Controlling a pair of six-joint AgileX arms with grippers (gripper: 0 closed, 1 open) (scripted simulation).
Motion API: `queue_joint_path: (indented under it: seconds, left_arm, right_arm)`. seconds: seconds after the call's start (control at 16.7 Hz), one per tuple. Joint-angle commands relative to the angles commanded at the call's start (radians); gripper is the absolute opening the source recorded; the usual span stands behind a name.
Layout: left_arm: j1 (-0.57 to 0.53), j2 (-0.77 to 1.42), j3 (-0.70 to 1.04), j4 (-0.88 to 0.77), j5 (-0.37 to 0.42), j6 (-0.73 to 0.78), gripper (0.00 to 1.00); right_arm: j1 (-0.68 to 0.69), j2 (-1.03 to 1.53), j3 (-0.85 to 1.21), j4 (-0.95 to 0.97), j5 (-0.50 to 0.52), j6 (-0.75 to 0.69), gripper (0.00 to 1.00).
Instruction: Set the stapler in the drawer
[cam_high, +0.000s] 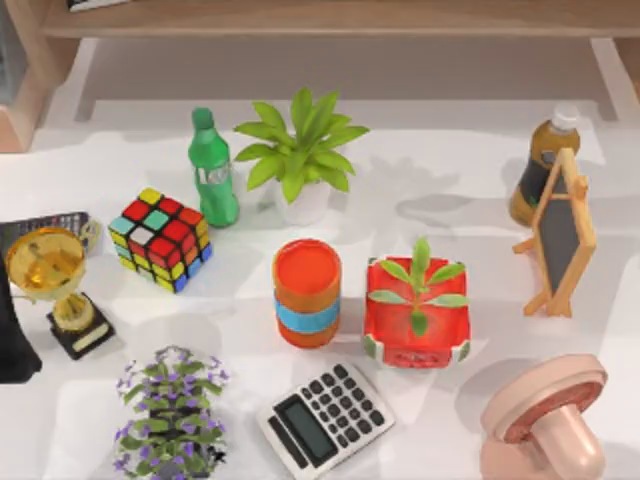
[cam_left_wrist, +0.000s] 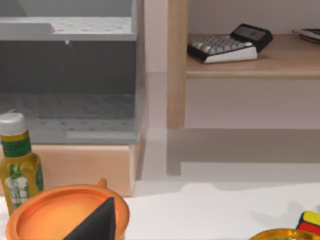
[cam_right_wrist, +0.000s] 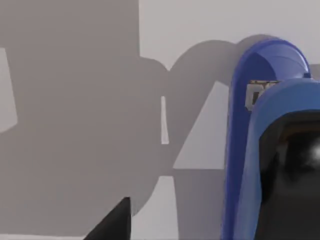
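One blue stapler close under right wrist, seemingly lengthwise, rounded end facing away, tool grip unclear.

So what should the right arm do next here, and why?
Probably ease the right gripper sideways until it sits over the stapler, then lower to grasp. In the right wrist view the blue stapler lies on the white table close below the camera but at the picture's edge, and nothing shows it held yet.
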Motion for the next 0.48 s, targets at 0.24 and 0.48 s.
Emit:
queue_joint_path:
  seconds: [0.24, 0.48]
  left_arm:
    - [0.000, 0.000, 0.000, 0.000, 0.000, 0.000, 1.00]
    - [0.000, 0.000, 0.000, 0.000, 0.000, 0.000, 1.00]
  right_arm:
    - [0.000, 0.000, 0.000, 0.000, 0.000, 0.000, 1.00]
    - [0.001, -0.023, -0.018, 0.015, -0.008, -0.013, 1.00]
